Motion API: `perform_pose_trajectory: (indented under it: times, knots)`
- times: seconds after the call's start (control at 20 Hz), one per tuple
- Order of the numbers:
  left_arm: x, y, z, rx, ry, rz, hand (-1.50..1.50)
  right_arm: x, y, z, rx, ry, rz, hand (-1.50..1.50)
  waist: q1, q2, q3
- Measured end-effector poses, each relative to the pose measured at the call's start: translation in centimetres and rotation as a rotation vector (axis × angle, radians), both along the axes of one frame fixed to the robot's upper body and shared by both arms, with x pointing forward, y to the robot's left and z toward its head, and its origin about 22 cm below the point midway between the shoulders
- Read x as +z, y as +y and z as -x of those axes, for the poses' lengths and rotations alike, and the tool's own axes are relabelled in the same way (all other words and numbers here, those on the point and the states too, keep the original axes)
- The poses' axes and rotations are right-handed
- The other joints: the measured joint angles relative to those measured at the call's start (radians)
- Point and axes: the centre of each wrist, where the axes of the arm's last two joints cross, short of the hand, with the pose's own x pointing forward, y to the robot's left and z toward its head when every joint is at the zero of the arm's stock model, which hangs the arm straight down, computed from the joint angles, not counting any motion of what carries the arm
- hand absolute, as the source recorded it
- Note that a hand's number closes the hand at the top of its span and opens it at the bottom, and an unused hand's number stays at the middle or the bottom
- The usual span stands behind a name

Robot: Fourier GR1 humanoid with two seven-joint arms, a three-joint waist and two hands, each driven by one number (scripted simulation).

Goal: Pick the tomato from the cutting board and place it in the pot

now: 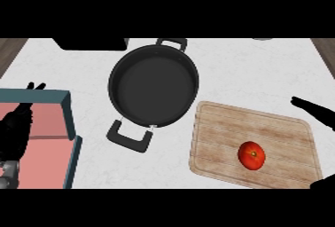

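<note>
I see the tomato [252,155] lying on the cutting board [222,128], right of the empty pot [153,84], and with my right robot hand [314,108] spread and holding nothing, I judge it light, smooth, roll-prone and bruisable, best cupped across its widest middle from above.

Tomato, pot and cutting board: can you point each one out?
tomato [252,155], head view, middle of its red skin.
pot [153,85], head view, bare dark floor inside.
cutting board [222,128], head view, bare wood.
</note>
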Motion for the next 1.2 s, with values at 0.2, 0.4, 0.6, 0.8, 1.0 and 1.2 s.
perform_pose_trajectory:
  times: [0.2, 0.4, 0.6, 0.8, 1.0, 1.2]
  knots:
    - [-0.1, -0.1, -0.5, -0.014, 0.0, 0.002, 0.0, 1.1, 1.7, -0.5, 0.026, 0.151, 0.142, -1.5, 0.012, 0.004, -0.001]
    - [0.0, -0.4, -0.3, -0.027, 0.0, -0.002, 0.0, 1.4, 4.0, -1.0, 0.052, 0.271, 0.222, -1.5, 0.018, 0.003, 0.001]
    - [-0.1, -0.3, -0.2, -0.016, 0.004, -0.005, 0.0, 1.7, 6.2, -2.0, 0.073, 0.349, 0.26, -1.5, 0.011, 0.001, 0.002]
    - [-0.3, 0.2, 0.0, -0.01, 0.007, -0.002, 0.0, 0.8, 8.3, -3.0, 0.085, 0.387, 0.305, -1.5, 0.005, 0.0, 0.003]
    - [-0.5, 0.2, 0.3, 0.003, 0.003, -0.009, 0.0, -0.4, 10.1, -3.4, 0.085, 0.407, 0.361, -1.5, -0.003, -0.003, 0.005]
    - [-0.5, 0.4, 0.3, 0.013, 0.012, -0.005, 0.0, -1.2, 11.3, -4.2, 0.084, 0.423, 0.399, -1.5, -0.008, -0.003, 0.005]
